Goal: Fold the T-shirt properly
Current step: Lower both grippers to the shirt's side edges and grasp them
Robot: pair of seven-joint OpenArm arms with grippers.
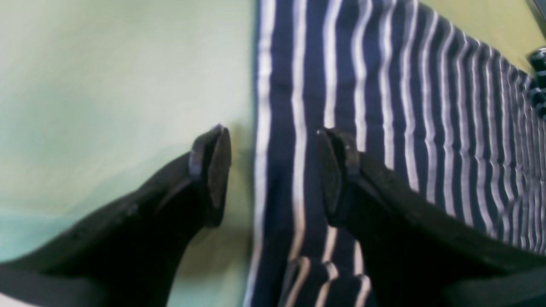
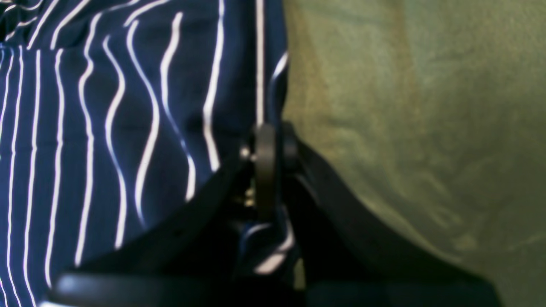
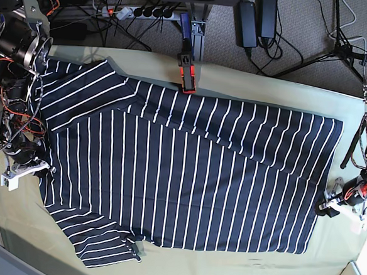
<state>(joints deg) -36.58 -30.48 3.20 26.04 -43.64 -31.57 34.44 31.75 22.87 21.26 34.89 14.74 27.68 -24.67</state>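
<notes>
In the base view, the right end effector sits at the far left, at the edge of the T-shirt just below the upper sleeve. The right wrist view shows it pinched closed on that edge: the two black fingers meet with a fold of navy, white-striped cloth caught between them, and a bit of the same cloth bunches out beneath the tips. To the right of those fingers in that view lies bare pale green tablecloth.

The T-shirt lies spread flat across the middle of the worktop, on the tablecloth, with its stripes running across the width of the body. One short sleeve angles up toward the top left corner, the other points down toward the bottom left. The upper part of the body is folded over along a diagonal crease that runs from upper left toward the right edge. Above the shirt, at the back edge of the worktop, stands a red-and-black clamp, its lower end over the cloth.

At the far right, the left end effector hovers at the shirt's hem. The left wrist view shows its fingers spread wide apart, one over tablecloth, the other over striped cloth, the shirt's straight edge running between them and nothing gripped.
</notes>
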